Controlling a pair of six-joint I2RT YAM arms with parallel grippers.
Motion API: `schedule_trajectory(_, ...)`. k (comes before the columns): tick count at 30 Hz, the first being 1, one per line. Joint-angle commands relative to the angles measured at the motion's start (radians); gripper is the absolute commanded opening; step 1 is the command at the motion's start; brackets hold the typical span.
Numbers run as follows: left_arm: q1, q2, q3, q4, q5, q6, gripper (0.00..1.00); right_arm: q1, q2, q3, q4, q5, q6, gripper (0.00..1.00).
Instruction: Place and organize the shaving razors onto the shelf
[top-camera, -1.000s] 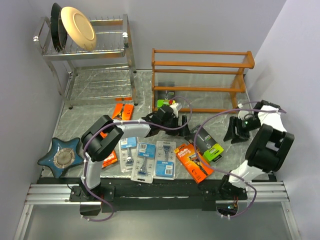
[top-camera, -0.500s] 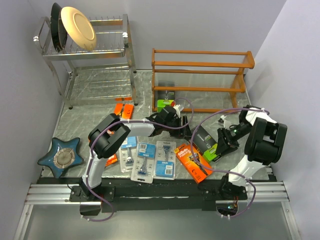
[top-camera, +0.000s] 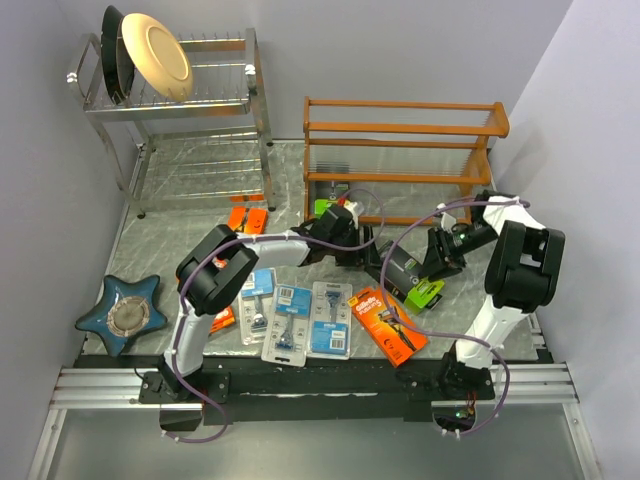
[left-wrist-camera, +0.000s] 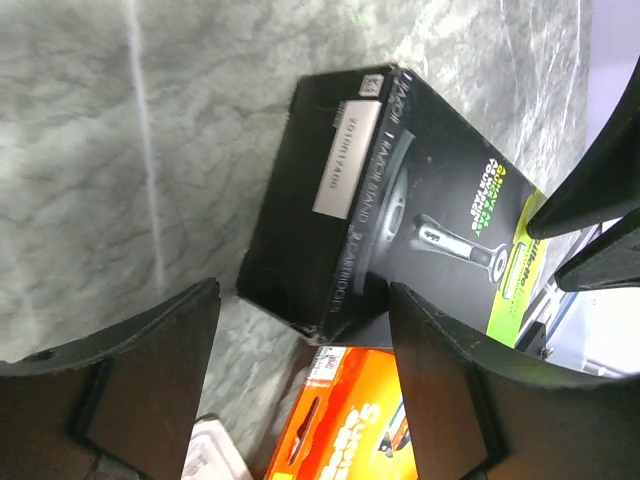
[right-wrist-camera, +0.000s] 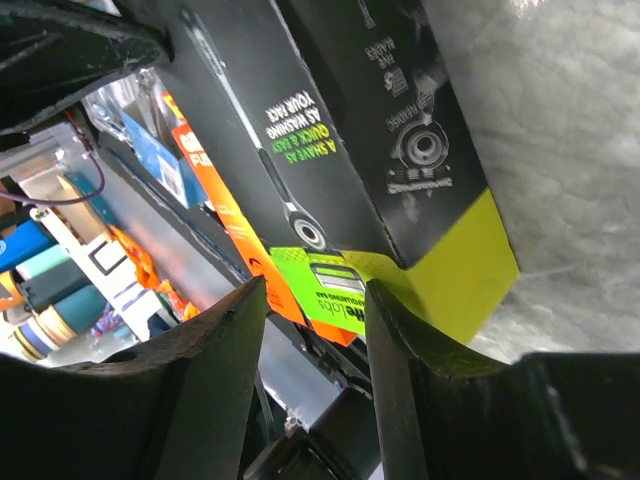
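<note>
**Centre-right of the top view.** A lime-green-and-black razor box (top-camera: 405, 275) lay on the table (top-camera: 190, 225), below the wooden shelf (top-camera: 400, 104). The left gripper (left-wrist-camera: 300, 300) was released, facing the box's black end. The right gripper (right-wrist-camera: 312, 295) was spread, straddling its lime tab.

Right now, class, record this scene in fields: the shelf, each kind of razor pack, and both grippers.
Shelf: reddish-brown wooden three-tier rack, holding one lime-green-and-black box at its lowest level, left end.
Loose box: second black-and-lime box flat on the table, between the grippers.
Cards: three pale blue-and-clear blister cards side by side, near edge.
Orange: flat orange pack right of the cards.
Left arm: left gripper open, loose box ahead, ungripped.
Right arm: right gripper open at the box's lime end.
</note>
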Motion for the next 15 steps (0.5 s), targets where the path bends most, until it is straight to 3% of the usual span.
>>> schedule_trajectory(1, 0.051, -0.042, -0.019, -0.057, -0.005, 0.040, 0.70, -0.048, -0.052, -0.001, 0.009, 0.035, 0.011, 0.52)
schedule_trajectory(6, 0.062, -0.059, -0.083, -0.018, 0.008, 0.008, 0.67, -0.190, -0.109, -0.051, -0.021, 0.159, -0.053, 0.55)
schedule_trajectory(15, 0.053, -0.060, -0.088, 0.013, 0.008, -0.012, 0.67, -0.197, -0.076, -0.113, -0.043, 0.178, -0.093, 0.57)
